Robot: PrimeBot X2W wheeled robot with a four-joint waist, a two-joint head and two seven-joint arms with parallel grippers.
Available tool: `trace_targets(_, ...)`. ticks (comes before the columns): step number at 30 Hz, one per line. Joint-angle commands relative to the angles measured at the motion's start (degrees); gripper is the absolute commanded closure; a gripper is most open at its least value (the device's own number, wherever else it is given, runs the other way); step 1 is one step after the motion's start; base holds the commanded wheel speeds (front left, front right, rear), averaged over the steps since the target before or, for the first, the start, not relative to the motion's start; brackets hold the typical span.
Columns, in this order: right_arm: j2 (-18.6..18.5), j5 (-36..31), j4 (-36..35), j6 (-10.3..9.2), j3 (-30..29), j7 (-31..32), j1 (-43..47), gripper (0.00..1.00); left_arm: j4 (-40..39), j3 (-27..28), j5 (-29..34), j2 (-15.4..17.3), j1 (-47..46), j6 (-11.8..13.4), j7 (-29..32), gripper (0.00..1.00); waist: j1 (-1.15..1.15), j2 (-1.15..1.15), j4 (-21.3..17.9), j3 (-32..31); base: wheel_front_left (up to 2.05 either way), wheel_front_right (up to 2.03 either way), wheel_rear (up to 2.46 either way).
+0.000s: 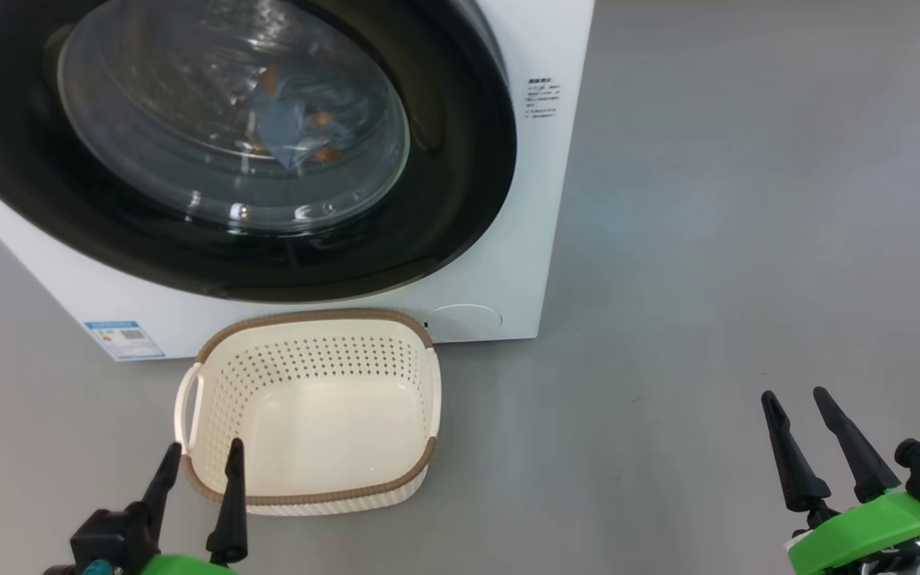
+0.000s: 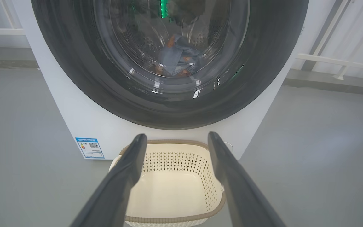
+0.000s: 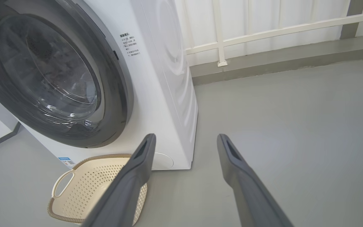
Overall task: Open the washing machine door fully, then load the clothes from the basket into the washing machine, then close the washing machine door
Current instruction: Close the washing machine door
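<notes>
The white washing machine [image 1: 524, 239] fills the upper left of the head view, and its black-rimmed door [image 1: 444, 200] lies flush against its front. Through the glass I see the blue-grey clothes [image 1: 292, 128] with orange motifs lying in the drum, also clothes [image 2: 176, 60] in the left wrist view. The cream basket [image 1: 312, 479] sits on the floor before the machine with nothing in it. My left gripper [image 1: 203, 454] is open, just at the basket's near left corner. Off at the lower right, over bare floor, my right gripper [image 1: 795, 398] is open too.
Grey floor [image 1: 707, 239] stretches to the right of the machine. A white railing [image 3: 263, 34] and a wall run behind it in the right wrist view. A blue label [image 1: 123, 339] marks the machine's lower left front.
</notes>
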Motion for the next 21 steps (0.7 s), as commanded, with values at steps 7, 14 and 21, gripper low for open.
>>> trace_targets(7, -1.1, -0.3, -1.6, -0.15, -0.3, -0.3, 1.8, 0.00, -1.0, 2.8, 0.4, 1.1, 0.5, -0.1, -0.4, 0.00, 0.00, 0.00, -1.4, -1.0, 0.00, 0.00, 0.00)
trace_targets(14, -0.8, -0.6, -1.7, -0.15, -0.7, -0.3, 2.3, 0.00, -1.0, 2.9, 0.5, 1.2, 0.8, -0.1, -0.4, 0.00, 0.00, 0.00, -1.7, -1.1, 0.00, 0.00, 0.00)
trace_targets(21, -0.7, -0.7, -1.7, -0.15, -0.2, -0.3, 2.2, 0.00, -1.3, 3.5, 0.5, 1.2, 1.1, -0.1, -0.4, 0.00, 0.00, 0.00, -1.8, -1.3, 0.00, 0.00, 0.00)
